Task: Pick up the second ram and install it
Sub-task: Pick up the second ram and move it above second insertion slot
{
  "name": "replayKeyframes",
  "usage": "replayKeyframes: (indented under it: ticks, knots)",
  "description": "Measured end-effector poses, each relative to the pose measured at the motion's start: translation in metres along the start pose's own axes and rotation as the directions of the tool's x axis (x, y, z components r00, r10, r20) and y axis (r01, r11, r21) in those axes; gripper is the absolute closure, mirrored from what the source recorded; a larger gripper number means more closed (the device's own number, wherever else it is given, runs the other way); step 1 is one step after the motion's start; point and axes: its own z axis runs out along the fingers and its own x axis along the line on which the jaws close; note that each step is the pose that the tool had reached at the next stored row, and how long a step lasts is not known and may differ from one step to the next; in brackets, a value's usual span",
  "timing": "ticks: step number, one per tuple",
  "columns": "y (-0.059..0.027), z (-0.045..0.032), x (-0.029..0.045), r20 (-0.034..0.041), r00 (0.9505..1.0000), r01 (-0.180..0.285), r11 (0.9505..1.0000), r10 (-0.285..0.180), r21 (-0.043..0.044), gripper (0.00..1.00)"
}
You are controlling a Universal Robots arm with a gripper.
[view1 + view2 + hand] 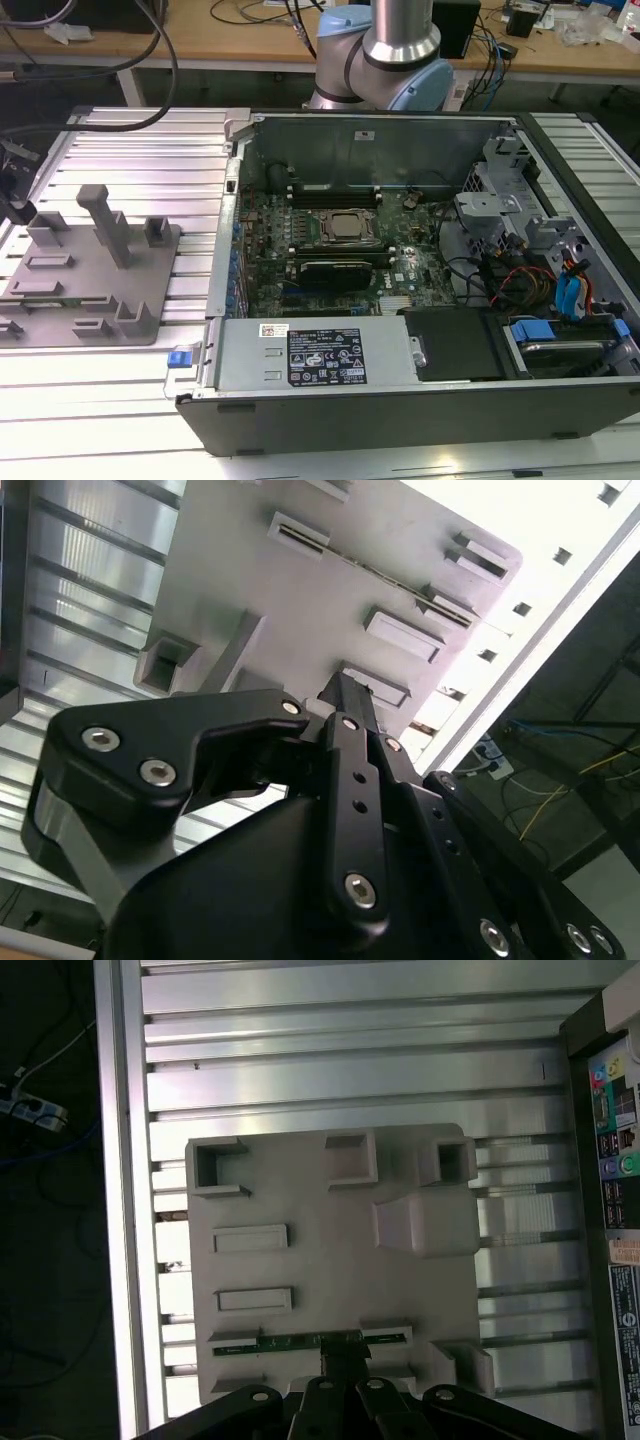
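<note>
One green memory stick [310, 1339] lies in a slot near one edge of the single grey plate [330, 1250]. The one gripper [342, 1362] hangs above it, narrow and empty.

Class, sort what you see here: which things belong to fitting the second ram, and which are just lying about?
Belongs to the job:
- second ram, sitting in the grey fixture tray
- hand, close by the ram
- open computer case and its motherboard

Just lying about:
- silver processor
- blue drive latch
- power strip
</note>
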Motion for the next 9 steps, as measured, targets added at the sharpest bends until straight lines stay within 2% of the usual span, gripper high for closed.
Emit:
replayKeyframes:
  ticks: [9]
  knots:
    - [0.0,0.0001,0.0001,-0.0006,0.9999,0.014,0.9999,-0.014,-0.0001,0.92]
